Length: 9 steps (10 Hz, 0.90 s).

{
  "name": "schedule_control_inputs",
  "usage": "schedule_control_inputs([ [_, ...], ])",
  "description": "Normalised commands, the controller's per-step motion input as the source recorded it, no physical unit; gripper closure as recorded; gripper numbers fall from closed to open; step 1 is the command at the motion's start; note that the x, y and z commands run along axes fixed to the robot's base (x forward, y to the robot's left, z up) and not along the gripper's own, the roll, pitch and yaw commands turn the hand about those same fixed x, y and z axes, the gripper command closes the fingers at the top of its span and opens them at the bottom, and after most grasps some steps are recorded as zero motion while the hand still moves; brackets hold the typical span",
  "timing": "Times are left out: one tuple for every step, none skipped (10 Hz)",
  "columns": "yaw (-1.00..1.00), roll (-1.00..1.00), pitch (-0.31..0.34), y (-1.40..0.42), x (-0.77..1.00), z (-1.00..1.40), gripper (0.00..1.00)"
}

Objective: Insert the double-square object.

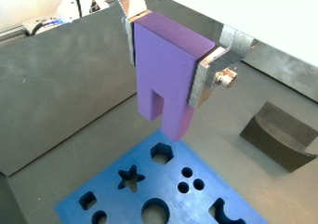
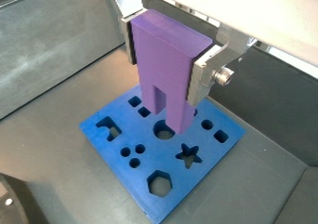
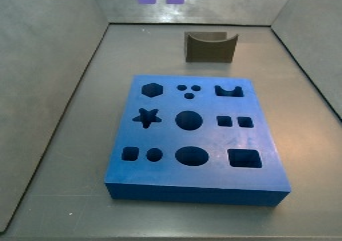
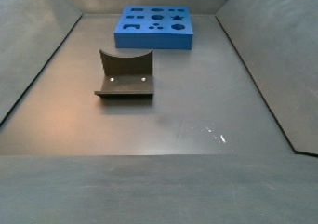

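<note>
Gripping the double-square object (image 2: 168, 74) by its flat body, the hand (image 2: 174, 51) held it upright, prongs down, high over the blue board (image 3: 201, 135) at the side view's top edge, seemingly to clear the paired square holes (image 3: 234, 120).
</note>
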Motion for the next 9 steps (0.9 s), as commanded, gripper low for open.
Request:
schedule_control_inputs([
  [-0.20, 0.05, -0.129, -0.58, 0.50, -1.00, 1.00],
  [-0.20, 0.06, -0.084, -0.55, 0.57, -1.00, 1.00],
  [-0.15, 0.13, 0.006, -0.51, 0.67, -0.97, 1.00],
  [-0.10, 0.22, 0.061, -0.48, 0.65, -0.79, 1.00],
  [-0.11, 0.30, 0.126, -0.39, 0.63, -0.63, 1.00],
  [-0.15, 0.37, 0.194, -0.32, 0.57, -0.46, 1.00],
  [-0.14, 0.40, 0.196, -0.29, 0.57, -0.39, 1.00],
  [-0.06, 0.24, 0.054, -0.29, 0.85, -0.71, 1.00],
  [-0.01, 0.11, 0.000, -0.15, 0.95, -0.31, 1.00],
])
